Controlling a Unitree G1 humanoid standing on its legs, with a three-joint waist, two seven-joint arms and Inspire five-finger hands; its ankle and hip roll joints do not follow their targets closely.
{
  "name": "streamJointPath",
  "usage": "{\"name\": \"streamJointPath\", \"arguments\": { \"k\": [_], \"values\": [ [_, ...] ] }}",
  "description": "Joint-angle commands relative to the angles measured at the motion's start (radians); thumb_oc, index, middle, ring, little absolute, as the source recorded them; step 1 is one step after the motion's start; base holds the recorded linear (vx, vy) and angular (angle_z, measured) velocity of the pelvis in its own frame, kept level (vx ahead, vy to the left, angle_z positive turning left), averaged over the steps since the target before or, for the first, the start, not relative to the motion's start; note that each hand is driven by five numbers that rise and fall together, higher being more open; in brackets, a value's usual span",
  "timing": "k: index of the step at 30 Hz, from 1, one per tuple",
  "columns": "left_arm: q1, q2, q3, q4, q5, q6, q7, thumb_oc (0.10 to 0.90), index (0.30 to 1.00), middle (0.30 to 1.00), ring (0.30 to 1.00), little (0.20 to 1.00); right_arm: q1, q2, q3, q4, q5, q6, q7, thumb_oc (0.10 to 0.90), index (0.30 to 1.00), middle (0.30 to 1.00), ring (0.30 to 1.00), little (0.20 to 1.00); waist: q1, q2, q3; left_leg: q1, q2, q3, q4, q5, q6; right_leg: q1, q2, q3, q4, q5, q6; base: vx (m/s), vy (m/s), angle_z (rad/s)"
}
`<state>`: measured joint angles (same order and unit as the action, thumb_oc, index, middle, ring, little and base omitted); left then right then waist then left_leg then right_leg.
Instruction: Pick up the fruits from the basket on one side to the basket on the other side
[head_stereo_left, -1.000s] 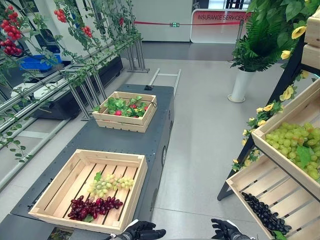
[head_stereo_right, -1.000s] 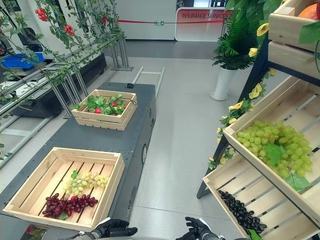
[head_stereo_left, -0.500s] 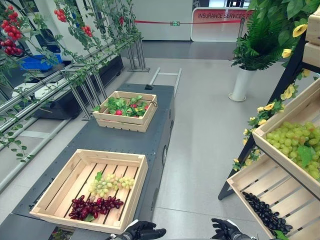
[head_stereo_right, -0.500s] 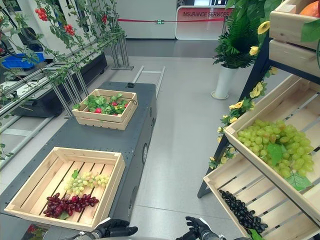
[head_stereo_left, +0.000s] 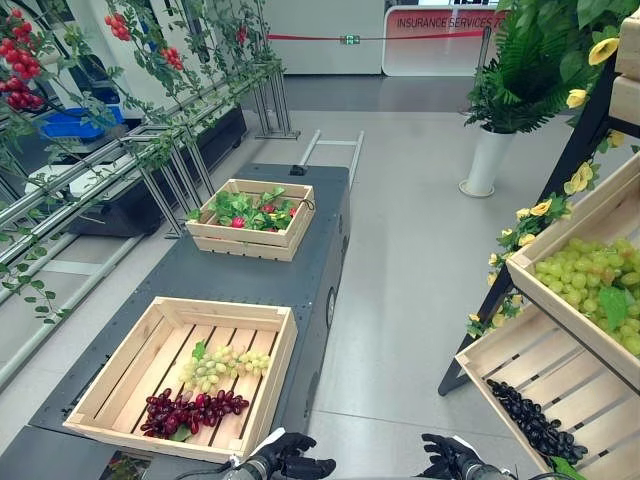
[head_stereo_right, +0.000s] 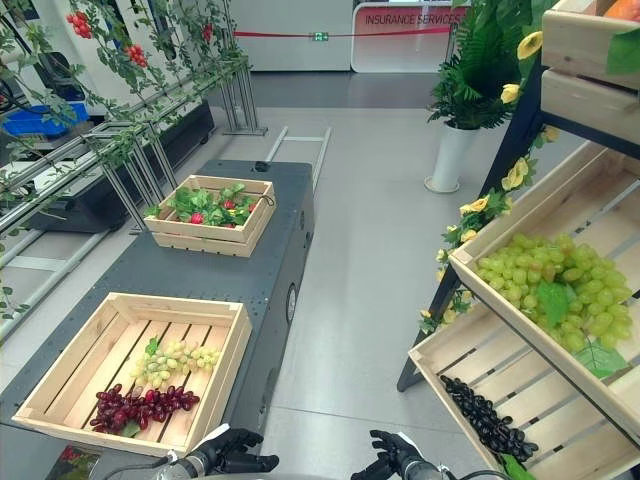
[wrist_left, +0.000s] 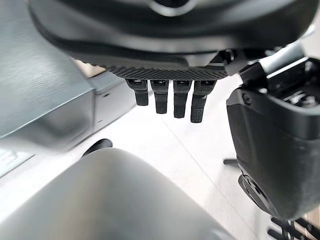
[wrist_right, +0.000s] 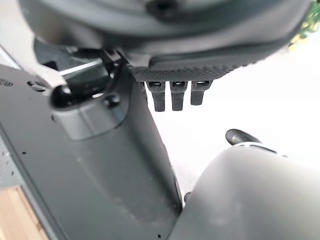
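Note:
On the dark cart (head_stereo_left: 235, 276) stands a near wooden crate (head_stereo_left: 222, 312) with a green grape bunch (head_stereo_left: 215, 368) and a dark red grape bunch (head_stereo_left: 192, 410) on its slats. A smaller far crate (head_stereo_left: 246, 244) holds leafy greens and red fruits. At the right, shelf crates carry green grapes (head_stereo_left: 592, 286) and black grapes (head_stereo_left: 530, 422). My left hand (head_stereo_left: 290, 466) hangs low just past the near crate's front right corner, fingers relaxed and holding nothing. My right hand (head_stereo_left: 452, 460) hangs low over the floor, left of the shelf, also relaxed and holding nothing.
Metal racks with vines and red berries (head_stereo_left: 150, 150) line the left side. A white potted fern (head_stereo_left: 490, 150) stands on the floor behind the shelf. Grey floor (head_stereo_left: 400, 300) separates the cart from the slanted wooden shelf (head_stereo_left: 520, 345) with yellow flowers.
The whole picture has shifted slightly, so the camera moved. Both hands show a little higher at the bottom edge. The crates and grapes lie as before.

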<state>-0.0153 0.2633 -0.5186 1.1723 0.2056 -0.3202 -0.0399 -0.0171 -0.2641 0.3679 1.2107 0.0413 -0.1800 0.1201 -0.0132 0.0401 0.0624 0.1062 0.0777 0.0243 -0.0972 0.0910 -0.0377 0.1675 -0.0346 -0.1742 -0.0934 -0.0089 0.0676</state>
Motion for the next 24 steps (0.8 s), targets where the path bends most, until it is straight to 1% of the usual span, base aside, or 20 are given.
{"name": "streamJointPath", "arguments": {
  "k": [1, 2, 5, 6, 7, 8, 9, 10, 11, 12, 13, 15, 17, 19, 20, 21, 22, 23, 24],
  "values": [
    [-0.121, -0.046, -0.05, -0.03, 0.081, -0.158, 0.047, 0.8, 0.9, 0.9, 0.9, 0.9, -0.11, 0.043, 0.061, -0.007, -0.036, -0.099, 0.052, 0.8, 0.9, 0.9, 0.9, 0.9, 0.021, -0.034, 0.056, 0.08, -0.111, 0.037, 0.01, -0.192, 0.056, 0.003, 0.013, -0.004, 0.046, -0.069, -0.013, 0.0, 0.0, 0.0],
    [-0.125, -0.041, -0.058, -0.037, 0.091, -0.174, 0.057, 0.8, 0.9, 0.9, 0.9, 0.9, -0.11, 0.041, 0.061, -0.006, -0.016, -0.091, 0.045, 0.8, 0.9, 0.9, 0.9, 0.9, 0.021, -0.036, 0.056, 0.08, -0.111, 0.037, 0.01, -0.192, 0.055, 0.004, 0.013, -0.006, 0.046, -0.07, -0.012, 0.0, 0.0, 0.0],
    [-0.135, -0.031, -0.072, -0.048, 0.111, -0.228, 0.109, 0.8, 0.9, 0.9, 0.9, 0.9, -0.112, 0.041, 0.051, -0.001, -0.021, -0.052, 0.02, 0.8, 0.9, 0.9, 0.9, 0.9, 0.021, -0.037, 0.055, 0.079, -0.11, 0.039, 0.01, -0.192, 0.054, 0.004, 0.012, -0.005, 0.045, -0.072, -0.012, 0.01, 0.004, 0.01],
    [-0.144, -0.03, -0.073, -0.054, 0.102, -0.25, 0.144, 0.8, 0.9, 0.9, 0.9, 0.9, -0.114, 0.042, 0.046, 0.008, -0.01, -0.029, 0.003, 0.8, 0.9, 0.9, 0.9, 0.9, 0.022, -0.037, 0.055, 0.076, -0.11, 0.04, 0.01, -0.191, 0.055, 0.001, 0.011, -0.004, 0.045, -0.071, -0.012, 0.0, 0.0, 0.0],
    [-0.146, -0.03, -0.073, -0.055, 0.1, -0.257, 0.155, 0.8, 0.9, 0.9, 0.9, 0.9, -0.115, 0.042, 0.045, 0.009, -0.008, -0.025, 0.001, 0.8, 0.9, 0.9, 0.9, 0.9, 0.022, -0.037, 0.056, 0.076, -0.109, 0.04, 0.01, -0.191, 0.055, 0.001, 0.011, -0.004, 0.046, -0.071, -0.012, 0.0, 0.0, 0.0],
    [-0.156, -0.026, -0.059, -0.058, 0.106, -0.311, 0.228, 0.8, 0.9, 0.9, 0.9, 0.9, -0.115, 0.043, 0.031, 0.026, 0.01, -0.014, -0.004, 0.8, 0.9, 0.9, 0.9, 0.9, 0.026, -0.038, 0.057, 0.074, -0.11, 0.038, 0.01, -0.189, 0.056, 0.001, 0.011, -0.008, 0.043, -0.071, -0.013, 0.0, 0.0, 0.0],
    [-0.157, -0.024, -0.055, -0.061, 0.111, -0.324, 0.246, 0.8, 0.9, 0.9, 0.9, 0.9, -0.115, 0.043, 0.028, 0.027, 0.008, -0.015, -0.003, 0.8, 0.9, 0.9, 0.9, 0.9, 0.027, -0.039, 0.058, 0.074, -0.11, 0.037, 0.01, -0.189, 0.056, 0.002, 0.011, -0.008, 0.043, -0.07, -0.013, 0.0, 0.0, 0.0],
    [-0.16, -0.013, -0.042, -0.073, 0.121, -0.363, 0.309, 0.8, 0.9, 0.9, 0.9, 0.9, -0.114, 0.043, 0.022, 0.029, 0.005, -0.029, -0.002, 0.8, 0.9, 0.9, 0.9, 0.9, 0.03, -0.041, 0.061, 0.072, -0.111, 0.038, 0.01, -0.187, 0.055, 0.003, 0.009, -0.01, 0.042, -0.069, -0.013, 0.0, 0.0, 0.0],
    [-0.159, -0.013, -0.042, -0.073, 0.121, -0.364, 0.31, 0.8, 0.9, 0.9, 0.9, 0.9, -0.114, 0.043, 0.022, 0.029, 0.005, -0.029, -0.002, 0.8, 0.9, 0.9, 0.9, 0.9, 0.03, -0.041, 0.062, 0.072, -0.111, 0.038, 0.01, -0.187, 0.055, 0.003, 0.009, -0.01, 0.042, -0.069, -0.013, 0.0, 0.013, 0.04],
    [-0.159, 0.008, -0.017, -0.107, 0.136, -0.403, 0.373, 0.8, 0.9, 0.9, 0.9, 0.9, -0.114, 0.039, 0.018, 0.021, 0.015, -0.032, 0.0, 0.8, 0.9, 0.9, 0.9, 0.9, 0.035, -0.045, 0.065, 0.07, -0.113, 0.035, 0.01, -0.187, 0.056, 0.003, 0.008, -0.012, 0.041, -0.069, -0.014, 0.0, 0.006, 0.03],
    [-0.156, 0.019, -0.005, -0.127, 0.151, -0.413, 0.393, 0.8, 0.9, 0.9, 0.9, 0.9, -0.113, 0.037, 0.017, 0.015, 0.018, -0.035, 0.0, 0.8, 0.9, 0.9, 0.9, 0.9, 0.038, -0.046, 0.068, 0.069, -0.114, 0.034, 0.01, -0.186, 0.057, 0.002, 0.008, -0.012, 0.043, -0.07, -0.014, 0.0, 0.006, 0.05],
    [-0.155, 0.05, 0.024, -0.176, 0.2, -0.441, 0.475, 0.8, 0.9, 0.9, 0.9, 0.9, -0.111, 0.028, 0.014, 0.0, 0.019, -0.035, -0.007, 0.8, 0.9, 0.9, 0.9, 0.9, 0.044, -0.048, 0.077, 0.058, -0.114, 0.034, 0.01, -0.18, 0.057, -0.01, 0.004, -0.013, 0.051, -0.071, -0.013, -0.03, 0.015, 0.05],
    [-0.167, 0.076, 0.047, -0.233, 0.226, -0.438, 0.536, 0.8, 0.9, 0.9, 0.9, 0.9, -0.115, 0.018, 0.016, -0.013, 0.026, -0.038, -0.026, 0.8, 0.9, 0.9, 0.9, 0.9, 0.051, -0.045, 0.092, 0.043, -0.113, 0.034, 0.01, -0.172, 0.058, -0.026, 0.0, -0.019, 0.06, -0.071, -0.013, -0.08, 0.037, 0.02],
    [-0.191, 0.112, 0.078, -0.319, 0.245, -0.422, 0.622, 0.8, 0.9, 0.9, 0.9, 0.9, -0.125, 0.004, 0.016, -0.021, 0.029, -0.047, -0.04, 0.8, 0.9, 0.9, 0.9, 0.9, 0.061, -0.037, 0.109, 0.022, -0.115, 0.028, 0.01, -0.164, 0.06, -0.048, -0.004, -0.027, 0.065, -0.07, -0.016, -0.1, 0.051, 0.08],
    [-0.196, 0.13, 0.098, -0.361, 0.255, -0.41, 0.645, 0.8, 0.9, 0.9, 0.9, 0.9, -0.124, -0.001, 0.015, -0.027, 0.018, -0.053, -0.04, 0.8, 0.9, 0.9, 0.9, 0.9, 0.064, -0.033, 0.114, 0.016, -0.116, 0.024, 0.01, -0.162, 0.06, -0.052, -0.005, -0.03, 0.065, -0.069, -0.017, -0.06, 0.047, 0.14],
    [-0.199, 0.152, 0.117, -0.403, 0.259, -0.397, 0.651, 0.8, 0.9, 0.9, 0.9, 0.9, -0.118, -0.003, 0.015, -0.033, 0.011, -0.057, -0.044, 0.8, 0.9, 0.9, 0.9, 0.9, 0.067, -0.029, 0.117, 0.011, -0.117, 0.02, 0.01, -0.16, 0.06, -0.054, -0.007, -0.034, 0.064, -0.068, -0.018, -0.03, 0.053, 0.12],
    [-0.202, 0.192, 0.148, -0.464, 0.261, -0.377, 0.655, 0.8, 0.9, 0.9, 0.9, 0.9, -0.106, -0.006, 0.015, -0.048, 0.005, -0.06, -0.054, 0.8, 0.9, 0.9, 0.9, 0.9, 0.072, -0.025, 0.12, 0.006, -0.119, 0.013, 0.01, -0.157, 0.06, -0.056, -0.011, -0.04, 0.064, -0.068, -0.018, -0.01, 0.041, 0.07],
    [-0.203, 0.202, 0.154, -0.476, 0.261, -0.373, 0.654, 0.8, 0.9, 0.9, 0.9, 0.9, -0.103, -0.008, 0.015, -0.051, 0.005, -0.06, -0.056, 0.8, 0.9, 0.9, 0.9, 0.9, 0.072, -0.024, 0.12, 0.005, -0.119, 0.012, 0.01, -0.156, 0.06, -0.057, -0.012, -0.041, 0.065, -0.068, -0.018, 0.0, 0.054, 0.1],
    [-0.207, 0.237, 0.175, -0.508, 0.261, -0.35, 0.656, 0.8, 0.9, 0.9, 0.9, 0.9, -0.092, -0.012, 0.016, -0.066, 0.005, -0.058, -0.064, 0.8, 0.9, 0.9, 0.9, 0.9, 0.075, -0.02, 0.122, 0.0, -0.12, 0.007, 0.01, -0.153, 0.059, -0.06, -0.016, -0.048, 0.066, -0.069, -0.018, 0.0, 0.049, 0.1]
  ]
}}
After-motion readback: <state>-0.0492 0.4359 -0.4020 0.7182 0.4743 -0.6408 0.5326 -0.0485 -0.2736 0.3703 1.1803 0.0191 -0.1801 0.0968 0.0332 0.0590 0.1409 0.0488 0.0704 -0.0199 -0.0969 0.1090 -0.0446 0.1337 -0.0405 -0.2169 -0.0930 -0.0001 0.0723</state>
